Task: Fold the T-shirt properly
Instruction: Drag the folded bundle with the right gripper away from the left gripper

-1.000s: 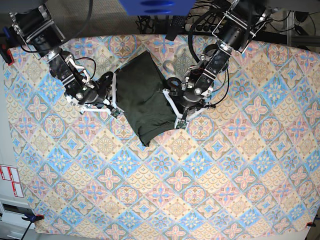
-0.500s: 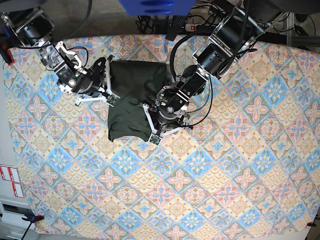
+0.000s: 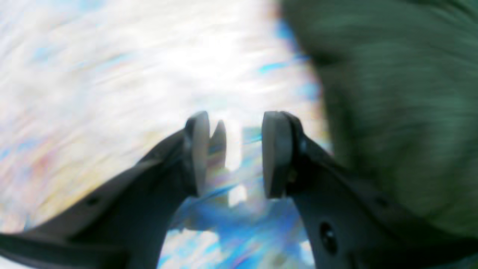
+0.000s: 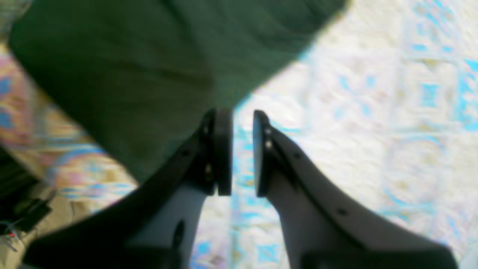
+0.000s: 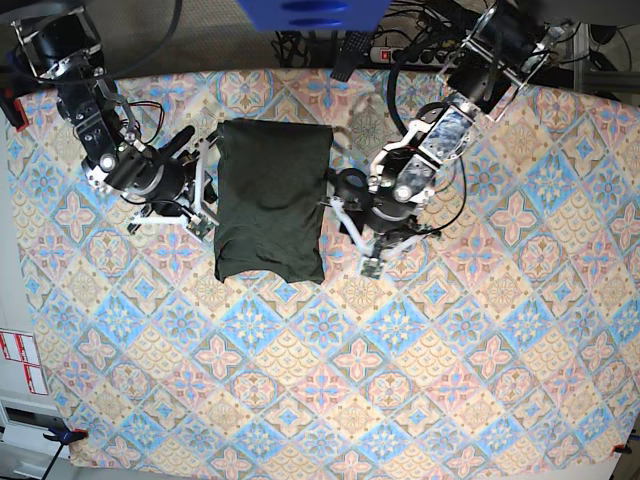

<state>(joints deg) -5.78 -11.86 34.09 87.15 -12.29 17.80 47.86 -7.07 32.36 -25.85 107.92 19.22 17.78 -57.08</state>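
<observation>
The T-shirt lies folded into a dark olive-green rectangle on the patterned tablecloth, its long sides running near to far. My right gripper sits just beside its left edge. In the right wrist view the T-shirt fills the upper left, and the right gripper stands slightly open with only tablecloth in the narrow gap. My left gripper is off the shirt's right edge. In the blurred left wrist view the left gripper is open and empty, with the T-shirt to its right.
The tablecloth covers the whole table, with bare patterned cloth in front of the shirt and to the far right. Cables and a blue object lie beyond the far edge. The table's left edge carries red-and-white labels.
The shirt went from a tilted shape to a squared rectangle. My left gripper came off its lower right corner and moved right. My right gripper rose beside the left edge.
</observation>
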